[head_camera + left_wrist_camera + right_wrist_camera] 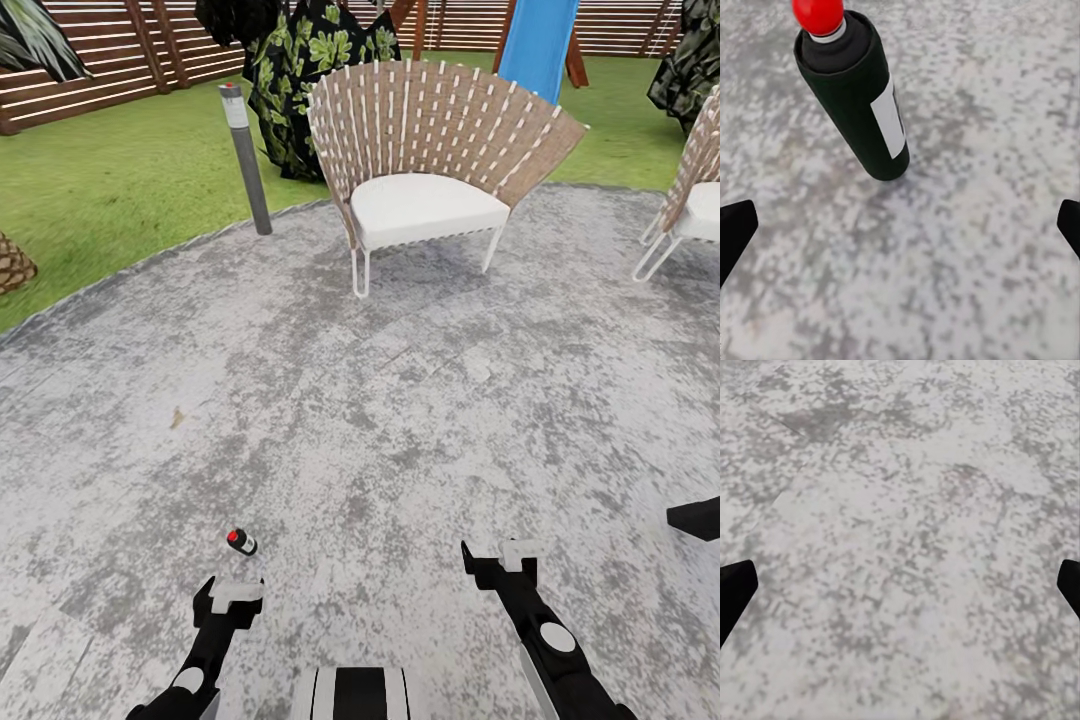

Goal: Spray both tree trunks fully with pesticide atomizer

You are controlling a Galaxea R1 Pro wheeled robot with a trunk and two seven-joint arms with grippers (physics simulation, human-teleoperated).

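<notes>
The pesticide atomizer (241, 542) is a small dark bottle with a red cap and a white label (859, 97). It stands on the grey speckled stone patio (380, 400), not on the grass. My left gripper (232, 590) hovers just short of it, open, and the bottle lies beyond its wide-spread fingertips (735, 229) in the left wrist view. My right gripper (505, 560) is open too, over bare stone (900, 510). The garden's lawn (100, 180) and slatted fence (100, 60) lie beyond the patio. A palm tree's trunk and fronds are partly in view at the left edge of the head view.
A woven chair with a white seat (420, 170) stands ahead, with a second chair (695, 190) at the right edge. A grey bollard light (245, 155) marks the patio rim. Behind are a dark leafy shrub (300, 60) and a blue slide (540, 40).
</notes>
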